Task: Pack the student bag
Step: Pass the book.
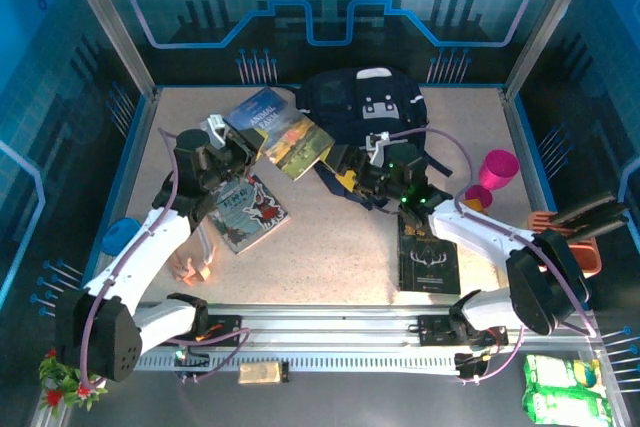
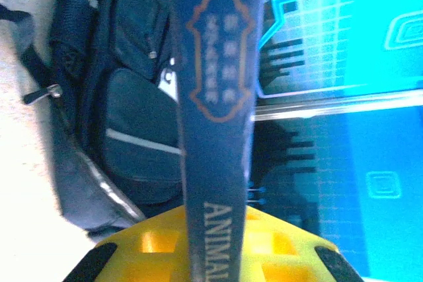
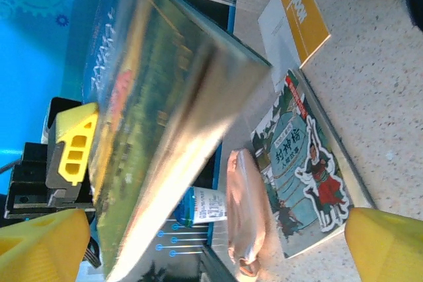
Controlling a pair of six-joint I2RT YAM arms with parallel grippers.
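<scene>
The student bag lies on the table, with the left gripper just left of it clamping the Animal Farm book by its spine, and the right gripper at its near edge, fingers spread wide and empty.

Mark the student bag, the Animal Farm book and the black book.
student bag (image 1: 342, 97), top external view, dark upper panel.
Animal Farm book (image 1: 282, 134), top external view, middle of cover.
black book (image 1: 426, 265), top external view, middle of cover.
</scene>
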